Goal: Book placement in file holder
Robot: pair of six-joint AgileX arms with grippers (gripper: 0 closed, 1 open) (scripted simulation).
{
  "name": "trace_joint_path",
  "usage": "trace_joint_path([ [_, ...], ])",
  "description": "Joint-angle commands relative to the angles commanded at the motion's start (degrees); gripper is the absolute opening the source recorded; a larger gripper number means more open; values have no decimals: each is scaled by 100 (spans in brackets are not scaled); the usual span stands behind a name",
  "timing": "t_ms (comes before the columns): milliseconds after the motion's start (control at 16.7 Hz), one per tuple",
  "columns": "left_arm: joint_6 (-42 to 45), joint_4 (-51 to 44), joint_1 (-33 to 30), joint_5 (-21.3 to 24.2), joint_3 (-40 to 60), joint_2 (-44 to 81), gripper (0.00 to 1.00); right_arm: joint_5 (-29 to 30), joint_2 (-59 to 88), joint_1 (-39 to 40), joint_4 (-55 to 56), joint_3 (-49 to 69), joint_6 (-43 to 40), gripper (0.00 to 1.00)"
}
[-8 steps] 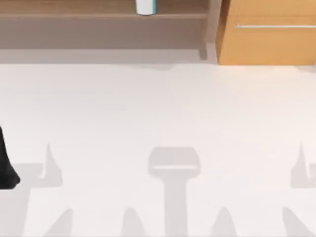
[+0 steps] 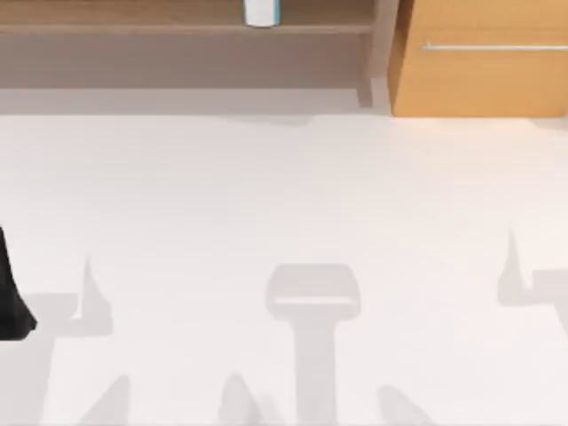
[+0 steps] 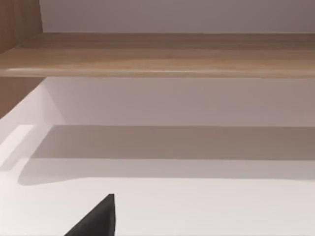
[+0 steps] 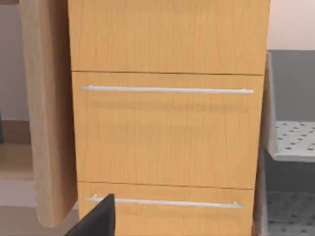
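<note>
One book: the book (image 2: 263, 12) stands upright on the wooden shelf (image 2: 133, 27) at the table's far edge, untouched, awaiting pickup.
Left arm: a dark part (image 2: 11, 293) sits at the table's left edge, well apart from the book; finger state cannot be told.
Right wrist view: faces the drawer cabinet (image 4: 167, 132), with a perforated grey file holder (image 4: 295, 140) beside it, likely the destination.
White table (image 2: 284, 195): bears only shadows.

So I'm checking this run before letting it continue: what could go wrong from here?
1. The book stands upright on the shelf at the table's far edge; a reach that far could tip it over.
2. The drawer unit stands close beside the shelf, so the right arm may clip it or its handles.
3. The perforated grey trays sit beyond the drawer unit, a tight approach.
</note>
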Motion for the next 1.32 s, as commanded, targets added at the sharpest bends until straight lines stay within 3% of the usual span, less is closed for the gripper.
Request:
trace_joint_path([
  [240, 0, 0, 0, 0, 0, 0, 100, 558, 2052, 968, 1033, 1754, -75, 100],
  [660, 0, 0, 0, 0, 0, 0, 100, 1904, 7208, 2493, 2344, 5325, -130, 100],
  [1020, 0, 0, 0, 0, 0, 0, 100, 3178, 10836, 3201, 2505, 7871, -63, 100],
  [1320, 0, 0, 0, 0, 0, 0, 100, 3931, 12252, 3408, 2286, 9129, 11, 100],
])
